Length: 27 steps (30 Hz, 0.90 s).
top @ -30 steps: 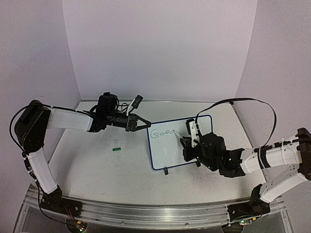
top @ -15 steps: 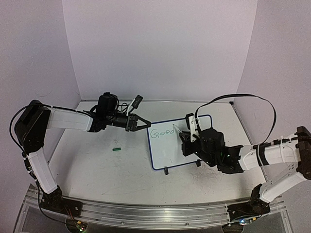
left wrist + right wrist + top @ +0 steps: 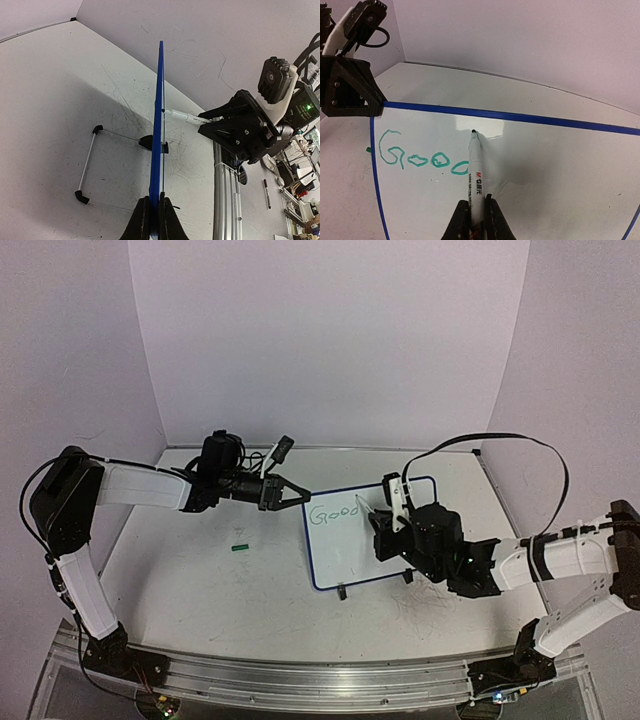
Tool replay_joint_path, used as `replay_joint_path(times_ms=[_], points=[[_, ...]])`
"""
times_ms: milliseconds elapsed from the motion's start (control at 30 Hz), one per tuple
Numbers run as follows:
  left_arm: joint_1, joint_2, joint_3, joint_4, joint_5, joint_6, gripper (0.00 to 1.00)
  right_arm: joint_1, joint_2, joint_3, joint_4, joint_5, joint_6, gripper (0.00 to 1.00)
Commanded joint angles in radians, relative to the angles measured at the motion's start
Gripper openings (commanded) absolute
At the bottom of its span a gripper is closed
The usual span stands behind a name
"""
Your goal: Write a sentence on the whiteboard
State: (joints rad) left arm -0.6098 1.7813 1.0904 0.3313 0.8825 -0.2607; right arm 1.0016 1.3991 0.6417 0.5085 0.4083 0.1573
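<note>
Your green writing (image 3: 420,160), reading "Good", sits at the upper left of the whiteboard (image 3: 545,170), which stands propped near the middle of the counter (image 3: 220,590). Your right tool (image 3: 476,201) is clamped tight on the marker (image 3: 475,170), its tip against the board just above the last letter. Your left tool (image 3: 154,200) is closed on the board's blue edge.

My marker (image 3: 475,176) covers part of the last letter of the sentence (image 3: 420,161), the whiteboard (image 3: 545,165) runs off the picture on the right, and the camera on my left pincer (image 3: 154,201) sees only its thin blue edge.
</note>
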Motion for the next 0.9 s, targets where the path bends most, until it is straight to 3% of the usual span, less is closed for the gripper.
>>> replay_joint_path(times_ms=[0,867], points=[[-0.004,-0.051,-0.003,-0.001,0.011,0.026,0.00,-0.011,-0.002,-0.024,-0.025,-0.011,0.029,0.00],[-0.004,-0.053,-0.003,-0.002,0.008,0.026,0.00,0.010,-0.035,-0.080,-0.101,0.007,0.098,0.00]])
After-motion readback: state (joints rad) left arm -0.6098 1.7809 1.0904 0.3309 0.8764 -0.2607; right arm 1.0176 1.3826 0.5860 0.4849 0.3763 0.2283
